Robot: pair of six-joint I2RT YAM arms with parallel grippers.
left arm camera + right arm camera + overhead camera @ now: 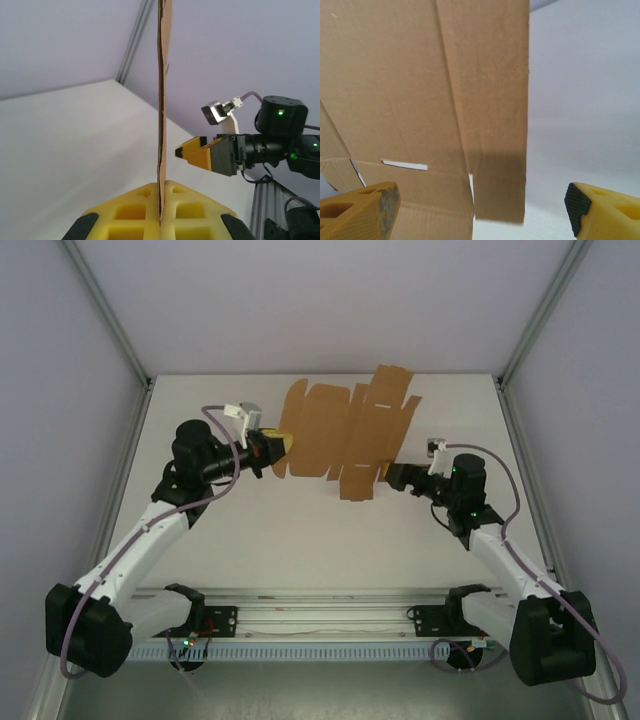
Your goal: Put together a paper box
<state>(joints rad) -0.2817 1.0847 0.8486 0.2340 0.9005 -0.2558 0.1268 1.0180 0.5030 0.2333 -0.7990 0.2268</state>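
**Fig.** Flat brown die-cut cardboard sheet [345,435], unfolded, with its flaps and slots showing. It appears raised and roughly upright over the far half of the white table [300,560]; seen edge-on in the left wrist view. The left gripper [283,443] is clamped on the sheet's left edge, yellow fingers [130,210] pressed together on the card, presumably to steady the blank for folding. The right gripper [392,476] sits just beside the sheet's lower right flap [497,190], jaws wide apart and gripping nothing, apparently poised to take or crease that flap. Around the sheet: pale enclosure walls; an aluminium rail [310,610] lies well nearer than the sheet; no object seen between the parted jaws and the flap.
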